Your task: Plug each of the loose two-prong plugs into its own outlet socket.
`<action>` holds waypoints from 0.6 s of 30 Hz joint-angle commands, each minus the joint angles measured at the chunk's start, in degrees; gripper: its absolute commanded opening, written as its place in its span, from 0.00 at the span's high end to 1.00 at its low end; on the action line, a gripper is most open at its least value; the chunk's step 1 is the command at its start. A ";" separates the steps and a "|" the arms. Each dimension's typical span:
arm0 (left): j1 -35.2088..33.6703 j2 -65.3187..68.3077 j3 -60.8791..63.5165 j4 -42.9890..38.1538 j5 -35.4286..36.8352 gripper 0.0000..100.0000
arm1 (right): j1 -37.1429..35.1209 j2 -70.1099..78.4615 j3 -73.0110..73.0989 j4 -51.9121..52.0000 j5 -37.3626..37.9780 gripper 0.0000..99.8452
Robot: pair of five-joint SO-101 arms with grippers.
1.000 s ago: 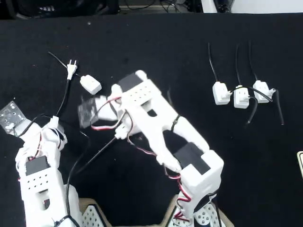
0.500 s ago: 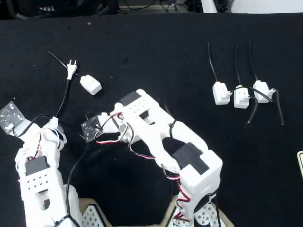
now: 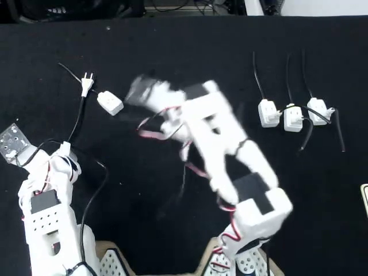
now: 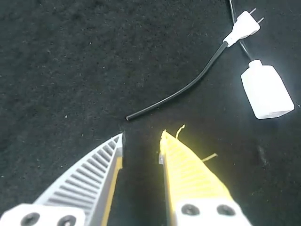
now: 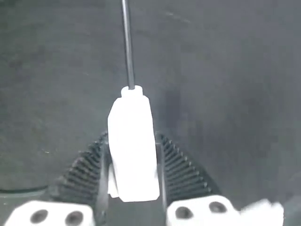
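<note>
Outlet socket, white and boxy with black cord, in right pincer

right arm blurred, held white connector's face hidden

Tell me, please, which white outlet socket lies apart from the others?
The lone socket beside the loose plug, at left in the high view; three others sit in a row at right.
</note>
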 commanded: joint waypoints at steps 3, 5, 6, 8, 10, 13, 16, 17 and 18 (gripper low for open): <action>-0.04 -0.97 -3.38 -1.05 0.53 0.86 | 17.05 -3.47 -16.13 9.76 -12.40 0.99; 0.40 -0.97 -3.38 -1.05 0.53 0.86 | 21.10 -1.45 -18.42 10.55 -16.18 0.99; 1.10 -0.97 -3.38 -1.05 0.53 0.86 | 22.68 0.04 -19.12 10.64 -17.76 0.99; 2.59 -0.97 -3.03 -0.97 0.18 0.86 | 25.05 3.47 -20.44 10.46 -19.96 0.99; 3.30 -0.97 -2.95 -0.97 0.09 0.86 | 26.20 7.43 -22.02 10.46 -20.57 0.99; 3.38 -0.97 -2.86 -0.97 0.09 0.87 | 25.85 12.97 -24.13 10.73 -20.84 0.99; 3.21 -0.97 -2.86 -0.88 0.09 0.87 | 24.35 17.10 -26.77 10.64 -20.92 0.99; 3.21 -0.97 -2.86 -0.88 0.09 0.87 | 23.74 18.42 -27.56 10.46 -21.01 0.99; 3.21 -0.97 -2.86 -0.88 0.09 0.87 | 23.30 19.82 -28.35 10.37 -21.36 0.99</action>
